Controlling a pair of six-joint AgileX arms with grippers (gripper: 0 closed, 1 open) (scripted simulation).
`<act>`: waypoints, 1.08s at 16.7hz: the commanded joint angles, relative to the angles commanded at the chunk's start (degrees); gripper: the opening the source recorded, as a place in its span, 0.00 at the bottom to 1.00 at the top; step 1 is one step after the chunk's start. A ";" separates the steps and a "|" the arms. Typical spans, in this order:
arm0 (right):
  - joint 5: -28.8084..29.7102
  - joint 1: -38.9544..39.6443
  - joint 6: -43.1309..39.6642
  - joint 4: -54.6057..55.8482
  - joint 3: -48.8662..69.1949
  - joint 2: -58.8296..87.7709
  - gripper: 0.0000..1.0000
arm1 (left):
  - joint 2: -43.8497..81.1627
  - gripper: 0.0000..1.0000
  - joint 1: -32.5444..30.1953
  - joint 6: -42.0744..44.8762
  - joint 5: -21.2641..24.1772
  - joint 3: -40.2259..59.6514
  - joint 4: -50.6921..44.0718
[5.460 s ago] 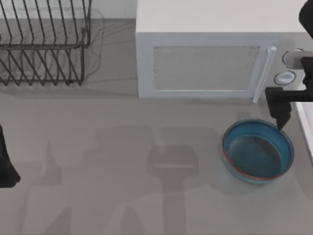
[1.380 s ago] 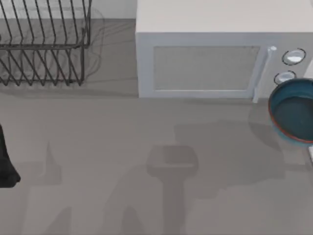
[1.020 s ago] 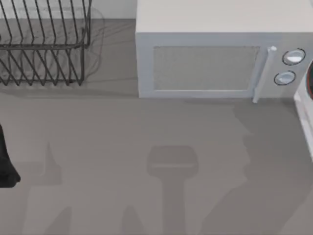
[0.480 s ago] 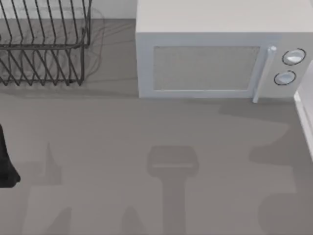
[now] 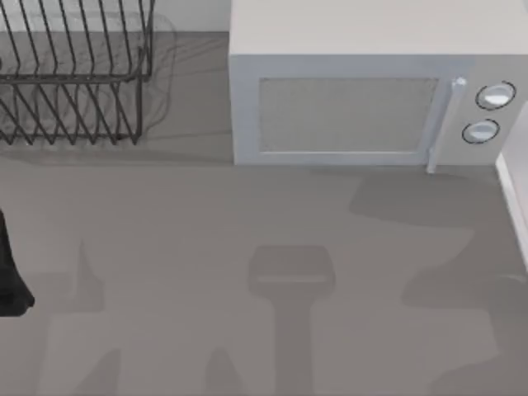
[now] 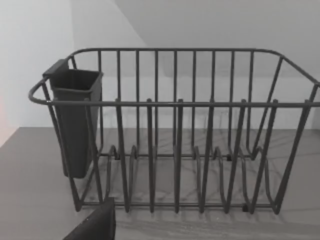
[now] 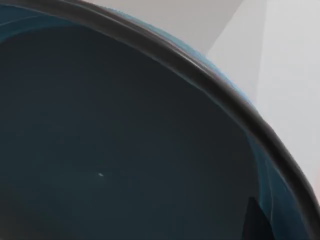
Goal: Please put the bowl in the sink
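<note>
— What is the right claw doing?
— It is clenched on the bowl. Its wrist view looks closely into the bowl [image 7: 115,150]: dark blue inside, with the dark rim curving across and a pale surface beyond it.
— Which way does the bowl face?
— Its open mouth faces that camera. It is round, so no long axis can be told.
— And the left arm?
— Parked at the table's [image 5: 206,239] left edge. Its wrist view faces a wire dish rack [image 6: 175,150] with a dark cup [image 6: 75,120] hung on one end. A microwave [image 5: 363,91] stands at the back right.
</note>
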 joint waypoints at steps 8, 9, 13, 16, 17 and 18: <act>-0.12 0.00 -0.22 6.02 0.09 5.36 0.00 | 0.00 1.00 0.00 0.00 0.00 0.00 0.00; -0.15 0.00 -0.39 8.79 -0.08 7.35 0.00 | 0.00 1.00 0.00 0.00 0.00 0.00 0.00; -0.49 0.07 -1.05 20.38 -0.50 16.17 0.00 | 0.00 1.00 0.00 0.00 0.00 0.00 0.00; -0.48 0.05 -1.14 26.65 -1.43 22.07 0.00 | 0.00 1.00 0.00 0.00 0.00 0.00 0.00; -0.39 -0.01 -1.06 28.91 -1.92 24.07 0.00 | 0.00 1.00 0.00 0.00 0.00 0.00 0.00; -0.28 -0.08 -0.95 31.54 -2.46 26.28 0.00 | 0.00 1.00 0.00 0.00 0.00 0.00 0.00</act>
